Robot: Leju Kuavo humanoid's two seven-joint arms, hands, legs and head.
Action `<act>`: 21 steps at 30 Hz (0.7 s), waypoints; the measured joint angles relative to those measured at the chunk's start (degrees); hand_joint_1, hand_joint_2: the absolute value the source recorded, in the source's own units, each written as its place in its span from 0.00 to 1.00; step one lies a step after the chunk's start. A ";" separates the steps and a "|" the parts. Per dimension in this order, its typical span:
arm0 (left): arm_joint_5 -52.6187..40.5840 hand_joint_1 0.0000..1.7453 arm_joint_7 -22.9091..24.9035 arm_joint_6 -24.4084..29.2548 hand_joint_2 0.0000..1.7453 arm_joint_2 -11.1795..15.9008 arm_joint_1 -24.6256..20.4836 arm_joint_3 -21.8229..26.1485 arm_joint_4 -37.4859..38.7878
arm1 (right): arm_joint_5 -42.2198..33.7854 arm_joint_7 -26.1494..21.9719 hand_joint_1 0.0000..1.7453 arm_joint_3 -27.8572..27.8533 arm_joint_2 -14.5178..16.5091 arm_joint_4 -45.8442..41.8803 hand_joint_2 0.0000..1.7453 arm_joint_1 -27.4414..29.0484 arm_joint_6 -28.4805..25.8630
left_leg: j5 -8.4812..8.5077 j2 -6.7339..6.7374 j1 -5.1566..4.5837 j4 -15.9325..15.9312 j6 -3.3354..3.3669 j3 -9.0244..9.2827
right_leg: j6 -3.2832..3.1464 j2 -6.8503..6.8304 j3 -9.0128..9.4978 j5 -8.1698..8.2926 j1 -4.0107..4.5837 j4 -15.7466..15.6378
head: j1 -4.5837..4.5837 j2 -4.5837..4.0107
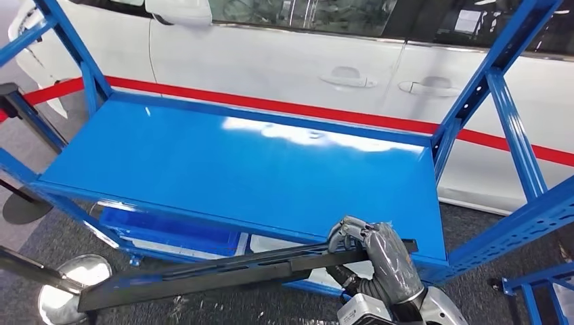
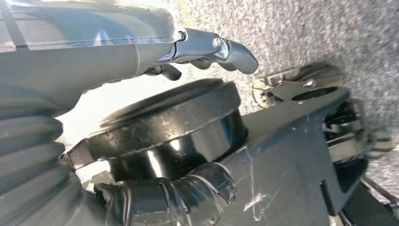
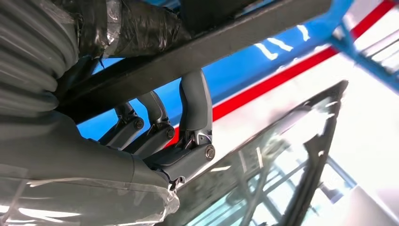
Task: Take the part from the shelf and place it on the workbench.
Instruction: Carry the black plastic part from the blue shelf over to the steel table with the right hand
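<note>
**A:** Black plastic, long and flat, kind of a trim strip: that's the part (image 1: pixel 230 271). Where's it sitting for you?

**B:** It's in my right hand (image 1: pixel 379 261), off the shelf. My fingers (image 3: pixel 195 106) wrap over the top edge and clamp it near one end, so the rest of the bar runs out to my left, sloping a little downward, in front of the shelf's front lip and just below it. Nothing under it but carpet.

**A:** And your left hand?

**B:** My left hand (image 2: pixel 207 49) hangs over grey carpet with nothing in it. I can see the fingertips curling a bit, but I can't tell whether it's spread or closed.

**A:** What's around the part?

**B:** The blue metal shelf (image 1: pixel 203 162) is right behind it, shiny deck, with a blue bin (image 1: pixel 169 230) on the level below. Behind that there's a white car (image 1: pixel 284 61) and a red barrier belt (image 1: pixel 352 115) running across. A chrome stanchion base (image 1: pixel 71 281) stands on the floor near the bar's far end.
</note>
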 joint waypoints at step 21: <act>0.45 0.00 -0.12 -0.27 1.00 -0.03 -0.12 -0.53 -0.02 | -1.76 -0.47 1.00 1.52 0.41 -2.04 1.00 -0.12 0.12 | 0.92 -0.05 -0.11 4.28 -2.24 -6.19 | -1.78 -0.13 10.04 2.73 0.06 -9.96 | -0.19 0.00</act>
